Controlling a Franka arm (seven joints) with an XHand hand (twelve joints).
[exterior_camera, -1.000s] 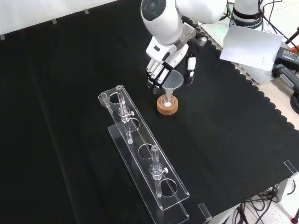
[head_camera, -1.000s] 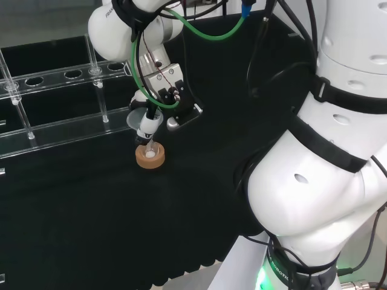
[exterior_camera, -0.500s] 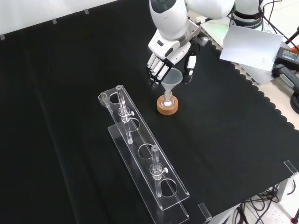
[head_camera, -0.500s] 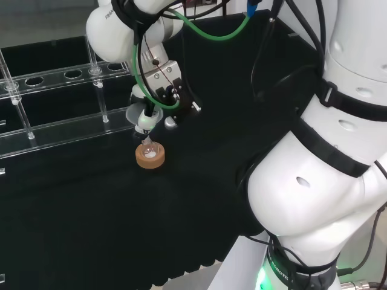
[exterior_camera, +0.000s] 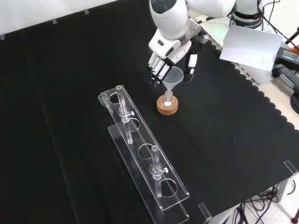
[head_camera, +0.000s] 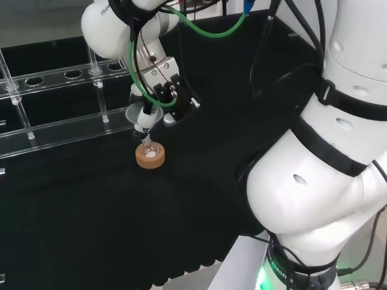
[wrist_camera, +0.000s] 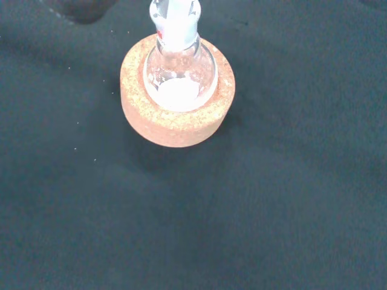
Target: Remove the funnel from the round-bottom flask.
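Your black and white robot hand (exterior_camera: 170, 52) hangs over the clear cone-shaped funnel (exterior_camera: 173, 77), fingers (exterior_camera: 158, 68) on one side of the funnel's mouth and thumb (exterior_camera: 191, 64) on the other, curled round its rim. You can see in the front view that the funnel's stem points down into the neck of the small clear round-bottom flask (exterior_camera: 167, 100) just below the hand; the stem's tip is inside the neck. That flask sits upright in a round cork ring stand (wrist_camera: 176, 92) on the black cloth (exterior_camera: 233, 121), with something white at its bottom. Well apart from the hand, lower left in the front view, lies a long clear plastic tube rack (exterior_camera: 145, 158) with upright glass tubes.
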